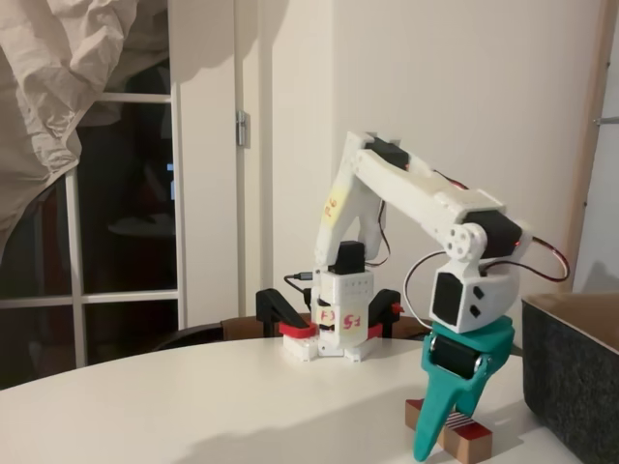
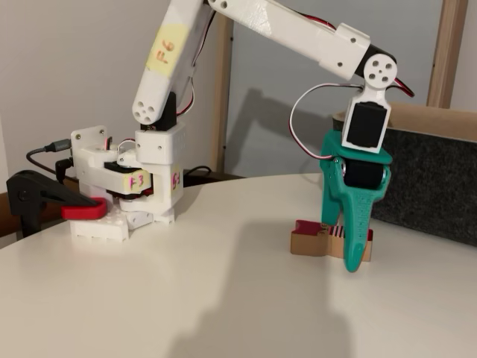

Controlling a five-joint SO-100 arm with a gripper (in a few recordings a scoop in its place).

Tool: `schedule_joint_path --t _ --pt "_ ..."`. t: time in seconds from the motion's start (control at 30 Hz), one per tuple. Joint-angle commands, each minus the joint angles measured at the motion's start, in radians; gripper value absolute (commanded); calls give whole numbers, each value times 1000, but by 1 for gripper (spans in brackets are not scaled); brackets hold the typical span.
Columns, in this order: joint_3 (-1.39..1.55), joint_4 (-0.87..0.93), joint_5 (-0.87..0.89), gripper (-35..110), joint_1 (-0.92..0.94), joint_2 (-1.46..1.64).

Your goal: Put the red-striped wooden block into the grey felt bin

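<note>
The grab step is judged to be in hand. The block has not been lifted yet.

Nearest in both fixed views, the green pincer [image 1: 440, 440] is seen pointing almost straight down, with its tips at the white bench [image 1: 174, 406]. The red-striped wooden block [image 1: 472, 440] is lying flat on the bench right there. In a fixed view [image 2: 350, 257] the pincer's fingers are placed around the block [image 2: 309, 239], with one long finger in front of it and the block's ends sticking out on both sides. The pincer looks partly closed, but it cannot be told for sure if the block is already being squeezed, because the front finger hides the place where they meet. The red top with thin white lines can be seen between the fingers.

Next, a firm squeeze is called for, then a lift straight up. After that the block must be carried sideways, high enough to clear the wall of the grey felt bin [image 1: 580, 377]. The bin is standing just beside the block, on the right in both views, and its wall is much taller than the block.

Farther back, the white arm is bent like an upside-down V. The upper part is raised high from the base [image 1: 334, 324], and the front part is sloped down to the wrist, which is turned down over the block. The base is fixed at the far edge of the bench, well apart from the block.
</note>
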Motion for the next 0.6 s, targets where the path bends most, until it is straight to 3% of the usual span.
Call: schedule_joint_path --t 0.0,0.57 --pt "-5 -5 12 29 -6 -5" --pt "-6 -6 46 17 31 -5"
